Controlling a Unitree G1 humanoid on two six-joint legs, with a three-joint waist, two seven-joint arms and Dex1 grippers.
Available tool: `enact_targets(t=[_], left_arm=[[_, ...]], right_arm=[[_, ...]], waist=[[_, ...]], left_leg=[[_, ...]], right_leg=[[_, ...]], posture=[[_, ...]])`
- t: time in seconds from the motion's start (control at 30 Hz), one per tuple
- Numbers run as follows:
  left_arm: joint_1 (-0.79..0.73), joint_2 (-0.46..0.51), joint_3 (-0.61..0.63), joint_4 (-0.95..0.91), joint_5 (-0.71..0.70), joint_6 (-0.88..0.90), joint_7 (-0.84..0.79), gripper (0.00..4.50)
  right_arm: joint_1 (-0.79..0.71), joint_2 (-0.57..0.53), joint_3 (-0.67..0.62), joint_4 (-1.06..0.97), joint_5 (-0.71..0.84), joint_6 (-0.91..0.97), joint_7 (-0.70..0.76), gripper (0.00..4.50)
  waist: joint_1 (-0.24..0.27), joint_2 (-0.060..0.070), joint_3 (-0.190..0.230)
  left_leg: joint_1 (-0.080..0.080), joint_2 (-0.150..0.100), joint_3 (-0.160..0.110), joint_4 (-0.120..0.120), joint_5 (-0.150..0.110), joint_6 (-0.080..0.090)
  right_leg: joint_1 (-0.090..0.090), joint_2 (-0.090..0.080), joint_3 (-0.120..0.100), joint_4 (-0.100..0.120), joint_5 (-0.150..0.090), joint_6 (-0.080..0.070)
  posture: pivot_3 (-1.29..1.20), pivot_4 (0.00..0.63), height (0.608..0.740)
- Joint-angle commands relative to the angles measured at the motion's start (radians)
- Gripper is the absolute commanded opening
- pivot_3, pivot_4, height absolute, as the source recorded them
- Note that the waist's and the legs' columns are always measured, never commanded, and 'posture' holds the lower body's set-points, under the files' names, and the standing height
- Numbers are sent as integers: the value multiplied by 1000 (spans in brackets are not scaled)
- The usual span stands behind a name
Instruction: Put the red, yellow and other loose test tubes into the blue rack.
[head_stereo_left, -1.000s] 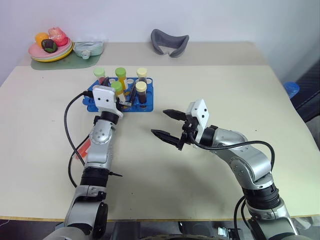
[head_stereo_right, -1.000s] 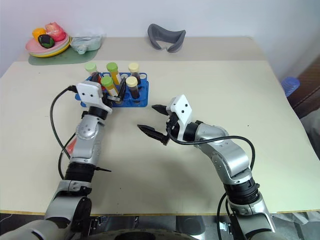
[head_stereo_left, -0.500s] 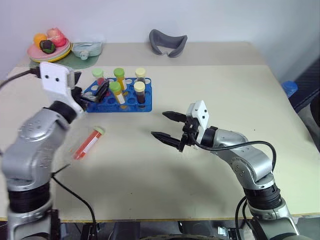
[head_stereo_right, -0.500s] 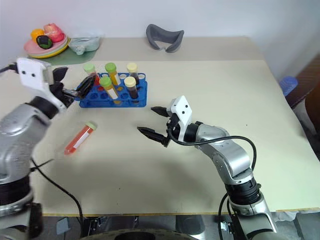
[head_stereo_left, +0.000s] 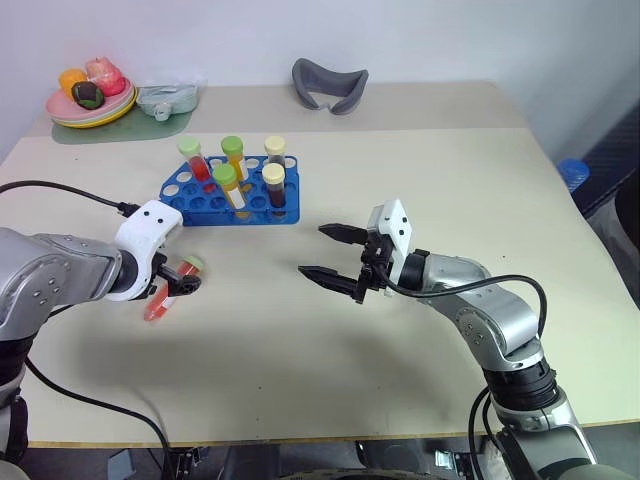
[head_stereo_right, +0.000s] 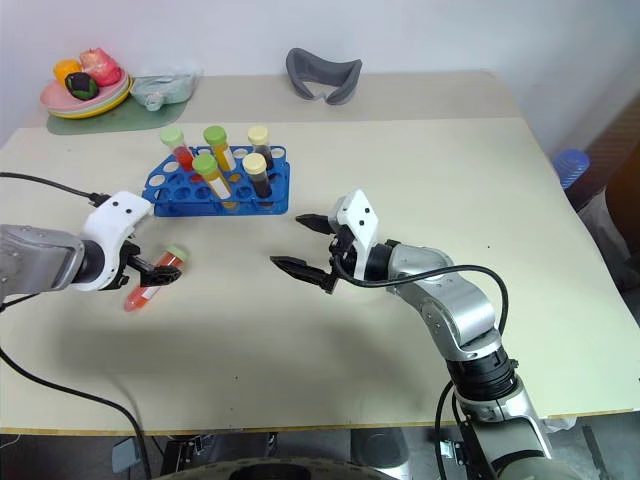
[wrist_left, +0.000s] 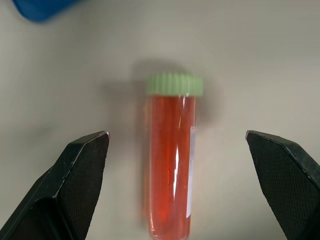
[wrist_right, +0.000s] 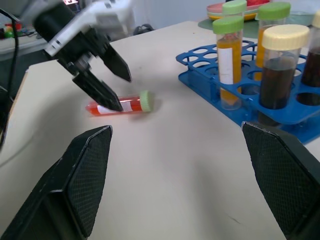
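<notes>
Eye views: five capped tubes already stand in the blue rack (head_stereo_left: 232, 193) at 11 o'clock on the worktop (head_stereo_left: 420, 190), and one red tube with a green cap (head_stereo_left: 172, 287) lies flat at 9 o'clock, so I'd call this the last one; the left gripper (head_stereo_left: 177, 291) tilts down over it, jaws spread either side, no contact. Left wrist view: red tube centred between wide-open jaws, lined up for a pinch. Right wrist view: right gripper (head_stereo_left: 335, 255) hangs level mid-worktop pointing at 9 o'clock, jaws spread, holding nothing.
</notes>
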Motion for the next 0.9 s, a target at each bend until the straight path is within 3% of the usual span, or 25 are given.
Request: enact_targets(t=[0.03,0.23,0.6,0.7,0.9], left_arm=[[-48,30,-53,61,4,8,-13,4478],[-134,56,-206,116,51,8,-99,4478],[-196,55,-346,235,192,-28,-246,4478],[-200,55,-370,235,225,-38,-280,3686],[-186,52,-379,239,271,-47,-322,836]], right_arm=[[2,6,1,-39,10,-13,0,4243],[17,6,12,-55,10,-17,-2,4243],[46,21,22,-84,11,-17,-32,4243],[49,23,23,-87,12,-18,-38,4243],[48,25,26,-86,12,-21,-41,4243]], waist=[[2,0,0],[2,0,0],[2,0,0],[1,1,0],[0,1,-1]], left_leg=[[0,0,0,0,0,0],[-1,0,0,0,0,0],[-1,0,0,0,0,0],[-1,0,0,0,0,0],[0,0,1,0,0,0]], right_leg=[[0,0,0,0,0,0],[-1,0,0,0,0,0],[-1,0,0,0,0,0],[-1,0,0,1,0,0],[-1,0,0,1,0,0]], posture=[[0,150,740],[0,150,740],[0,150,740],[0,150,740],[0,150,740]])
